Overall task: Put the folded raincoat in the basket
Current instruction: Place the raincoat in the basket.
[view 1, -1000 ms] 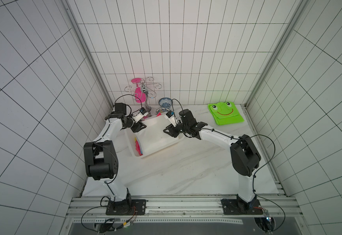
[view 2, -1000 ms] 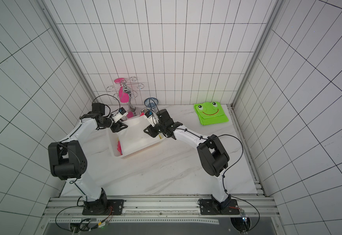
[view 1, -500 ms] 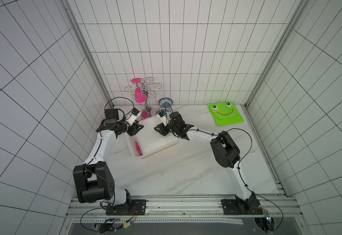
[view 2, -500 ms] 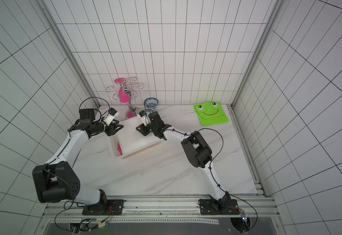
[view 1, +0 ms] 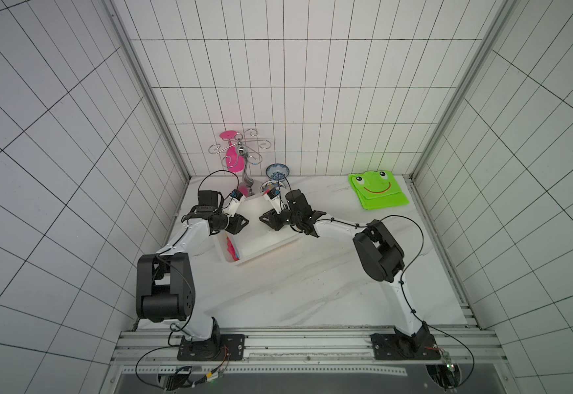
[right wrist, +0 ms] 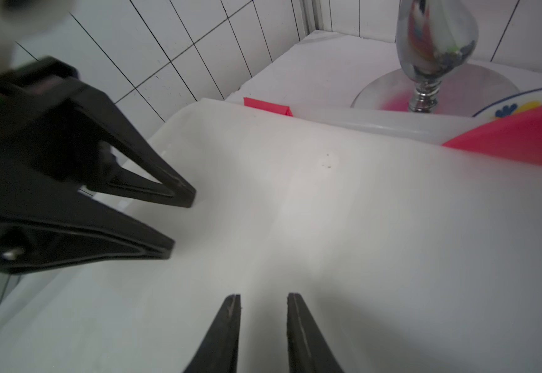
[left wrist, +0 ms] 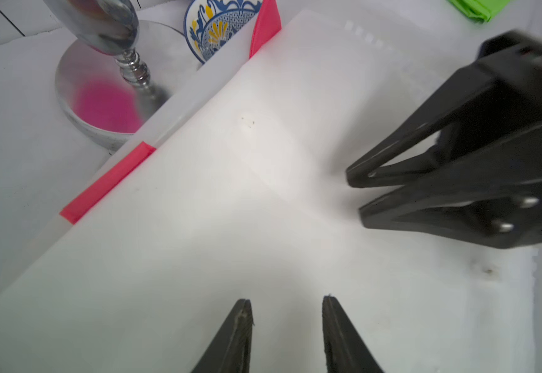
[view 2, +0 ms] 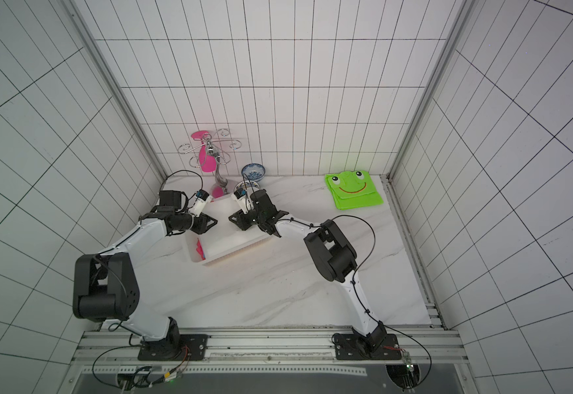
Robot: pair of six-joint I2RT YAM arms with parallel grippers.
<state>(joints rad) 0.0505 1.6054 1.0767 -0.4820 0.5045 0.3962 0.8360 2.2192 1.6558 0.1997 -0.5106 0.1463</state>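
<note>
Fingers (left wrist: 242, 323) of the left gripper (left wrist: 286, 302) stand a little apart and hold nothing. So do those of the right gripper (right wrist: 263, 297). Both hang over the folded raincoat (left wrist: 231, 210), white with pink edges, which lies in the white basket (left wrist: 185, 103). Just beside the basket sit a blue painted bowl (left wrist: 218, 29) and a shiny metal stand (right wrist: 434, 42). Well apart lies a green cloth (view 1: 379, 191) with a smiling frog face.
</note>
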